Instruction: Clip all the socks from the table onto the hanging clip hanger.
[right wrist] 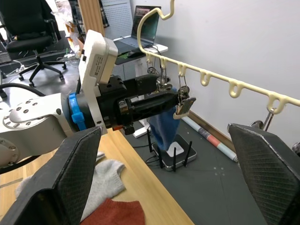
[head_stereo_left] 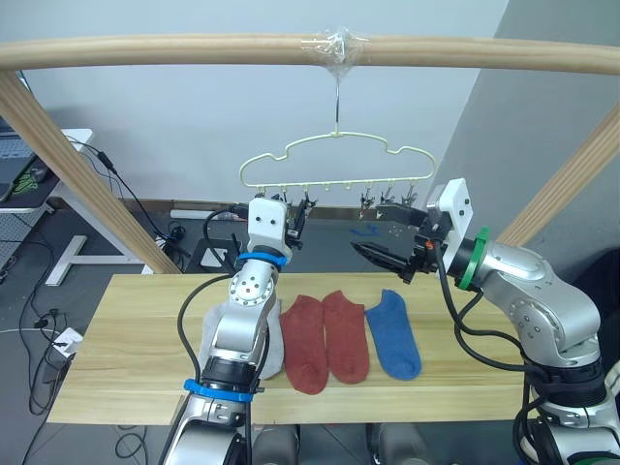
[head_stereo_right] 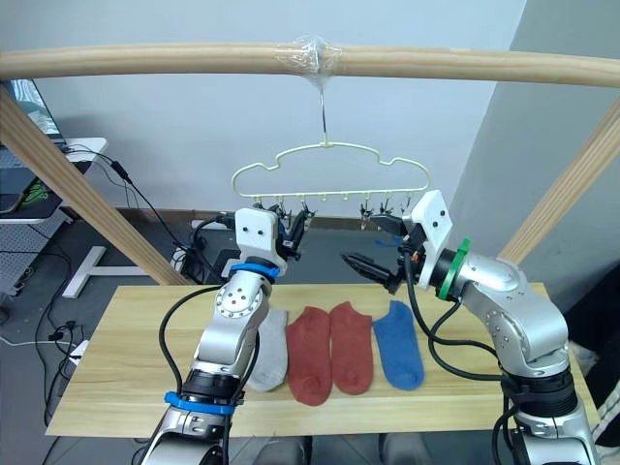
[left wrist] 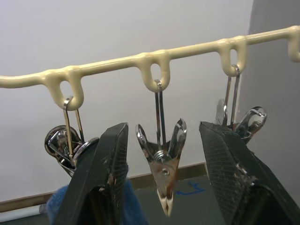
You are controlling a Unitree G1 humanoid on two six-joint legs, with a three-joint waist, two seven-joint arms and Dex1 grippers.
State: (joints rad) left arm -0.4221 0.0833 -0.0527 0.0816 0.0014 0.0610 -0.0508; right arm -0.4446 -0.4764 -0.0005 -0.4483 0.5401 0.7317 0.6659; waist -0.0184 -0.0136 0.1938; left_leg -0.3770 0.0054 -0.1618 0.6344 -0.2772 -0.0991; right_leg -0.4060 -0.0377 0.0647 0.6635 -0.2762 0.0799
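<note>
Four socks (head_stereo_right: 331, 346) are laid on the tabletop (head_stereo_right: 126, 368). Left pincer (left wrist: 161, 187) is spread around a hanger (head_stereo_left: 336, 160) clip (left wrist: 161, 164); right pincer (head_stereo_left: 387, 254) is released beside it.

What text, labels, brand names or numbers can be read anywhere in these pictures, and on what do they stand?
No readable text, number or brand mark in any view.
The clip hanger, its metal clips, the socks and the table are plain.
The white housing on the left arm carries print too small to read.
The laptop screen in the background is too small and blurred to read.
</note>
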